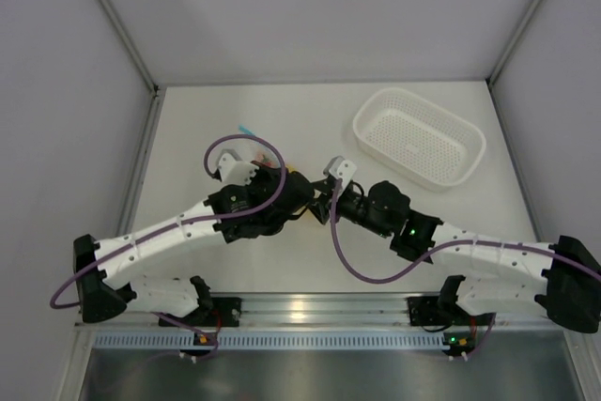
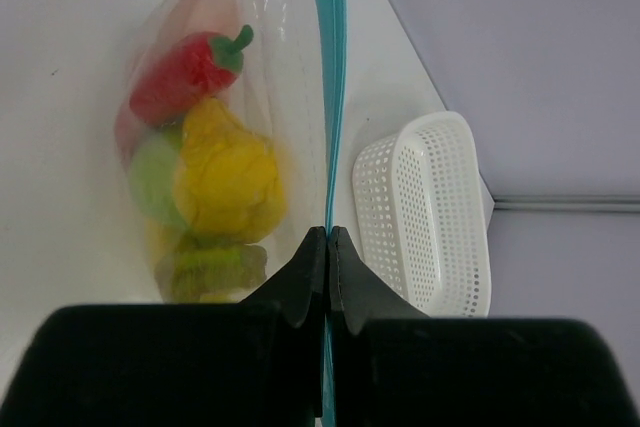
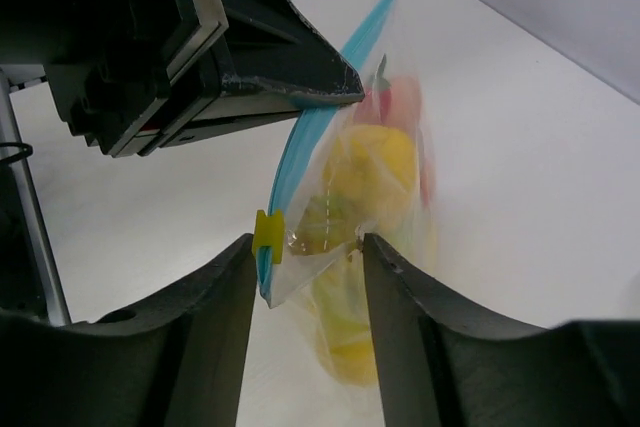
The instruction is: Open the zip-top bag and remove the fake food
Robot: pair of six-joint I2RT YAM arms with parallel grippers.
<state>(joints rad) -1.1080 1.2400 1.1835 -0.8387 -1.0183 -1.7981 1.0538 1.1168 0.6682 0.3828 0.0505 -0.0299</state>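
In the upper left of the left wrist view, the small clear crinkly zip-top bag (image 2: 230,147) is clamped at its light blue zip strip (image 2: 328,97) by the left gripper (image 2: 328,237), with its yellow slider (image 3: 267,237) bracketed by the parted right gripper (image 3: 305,247).

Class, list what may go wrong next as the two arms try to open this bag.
1. The left tool pinches only the thin blue zip strip; a pull might slip it free.
2. The right tool stands open around the yellow slider and the zip-top bag's corner; closing, it may grab plastic film instead of the slider.
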